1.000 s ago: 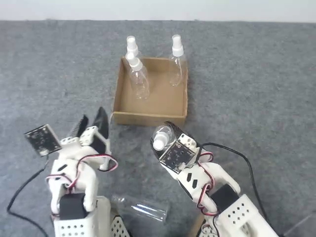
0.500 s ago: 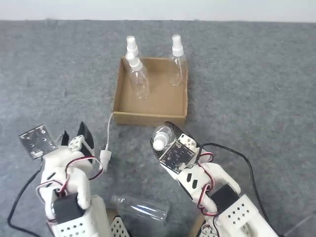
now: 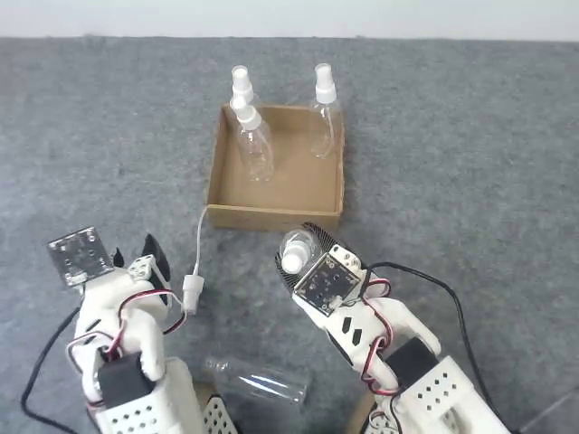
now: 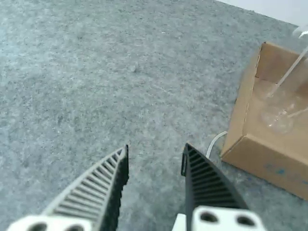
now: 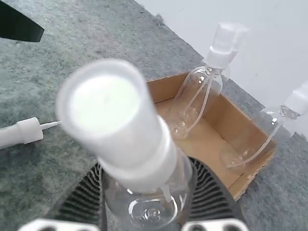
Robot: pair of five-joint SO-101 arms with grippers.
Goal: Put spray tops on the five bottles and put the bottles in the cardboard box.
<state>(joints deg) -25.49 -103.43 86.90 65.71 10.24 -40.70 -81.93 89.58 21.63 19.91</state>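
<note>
From above we see a grey carpeted worktop (image 3: 452, 136) under a pale wall (image 3: 289, 18). An uncapped bottle (image 3: 256, 380) lies crosswise at the near edge, and a loose spray top (image 3: 193, 291) trails its tube toward the cardboard box (image 3: 276, 217). In the left wrist view the left hand (image 4: 156, 147) is spread over the carpet. In the right wrist view the right hand (image 5: 144, 166) clasps a capped bottle (image 5: 139, 202), cap toward the camera.
</note>
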